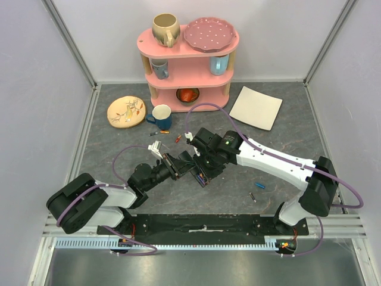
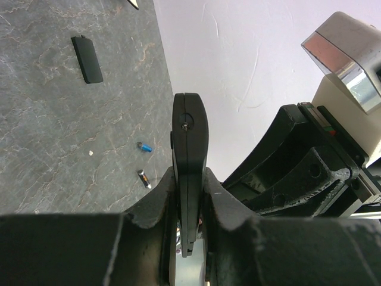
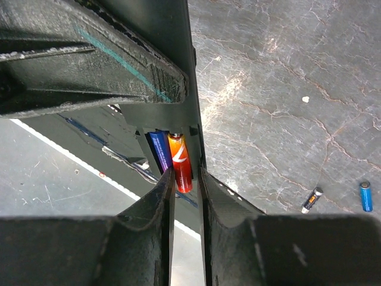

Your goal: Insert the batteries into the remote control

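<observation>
Right wrist: orange battery [image 3: 180, 170] between jaws, lying in remote [image 3: 172, 116].

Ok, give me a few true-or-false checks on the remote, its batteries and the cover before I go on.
1. The left gripper clamps the remote control. True.
2. The remote's battery bay is empty. False: an orange battery and a blue battery lie side by side in it.
3. Loose batteries lie on the table. True.
4. The cover is fitted on the remote. False: the back cover lies on the table, apart.
</observation>
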Available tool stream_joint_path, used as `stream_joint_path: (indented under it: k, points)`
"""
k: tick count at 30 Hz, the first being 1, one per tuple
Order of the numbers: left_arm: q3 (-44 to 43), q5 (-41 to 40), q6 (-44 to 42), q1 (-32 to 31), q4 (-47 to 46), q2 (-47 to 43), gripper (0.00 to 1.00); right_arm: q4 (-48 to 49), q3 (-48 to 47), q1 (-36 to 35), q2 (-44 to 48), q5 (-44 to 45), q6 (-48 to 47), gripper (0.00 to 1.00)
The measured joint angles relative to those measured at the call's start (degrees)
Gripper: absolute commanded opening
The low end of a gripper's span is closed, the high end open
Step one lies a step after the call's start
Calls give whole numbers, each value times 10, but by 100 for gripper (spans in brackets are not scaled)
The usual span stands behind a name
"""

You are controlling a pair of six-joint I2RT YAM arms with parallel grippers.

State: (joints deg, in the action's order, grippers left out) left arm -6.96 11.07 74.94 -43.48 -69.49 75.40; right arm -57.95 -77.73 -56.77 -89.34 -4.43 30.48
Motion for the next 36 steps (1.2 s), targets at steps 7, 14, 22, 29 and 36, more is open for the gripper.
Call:
stream_joint_path:
  k: [7, 14, 22, 29, 36]
  points:
    - [0, 0, 0, 0, -9, 7, 2, -2, 0, 0, 0, 4, -1, 28]
    - [0, 1, 0, 0, -9, 7, 2, -4, -2, 0, 0, 4, -2, 30]
    - [0, 9, 0, 0, -13, 10, 2, -13, -4, 1, 0, 4, -9, 32]
    - [0, 13, 0, 0, -18, 11, 2, -21, -10, 3, 0, -2, -17, 35]
    - [-1, 16, 1, -1, -31, 22, 2, -25, -12, 4, 0, -3, -20, 36]
